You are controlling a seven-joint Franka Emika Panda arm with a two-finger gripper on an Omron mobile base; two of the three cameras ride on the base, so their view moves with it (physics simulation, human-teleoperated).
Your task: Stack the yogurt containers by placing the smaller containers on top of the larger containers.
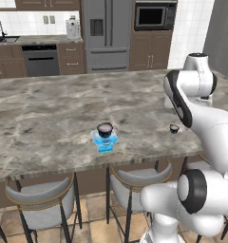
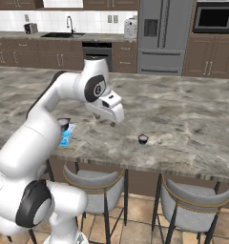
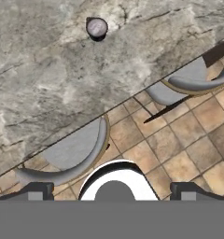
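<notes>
The light-blue squarish tub [image 1: 106, 143] stands near the island counter's front edge, and the small dark cup [image 1: 105, 128] sits on top of it. In the right base view my arm partly hides the tub [image 2: 67, 137] and the cup [image 2: 64, 122]. Further right on the marble, the tiny dark cup [image 1: 174, 128] [image 2: 143, 139] stands alone; the hand view shows its pale top [image 3: 96, 27]. My gripper [image 2: 115, 122] hangs above the counter between tub and tiny cup, apart from both. In the hand view the gripper [image 3: 113, 191] is open with nothing between its fingertips [image 3: 37, 190].
The marble island counter [image 1: 49, 109] runs wide to the left and back. Grey bar stools [image 1: 40, 195] [image 1: 137, 178] [image 2: 195, 198] are tucked under its front edge, over a tiled floor [image 3: 179, 154]. Cabinets and a fridge [image 1: 109, 33] line the far wall.
</notes>
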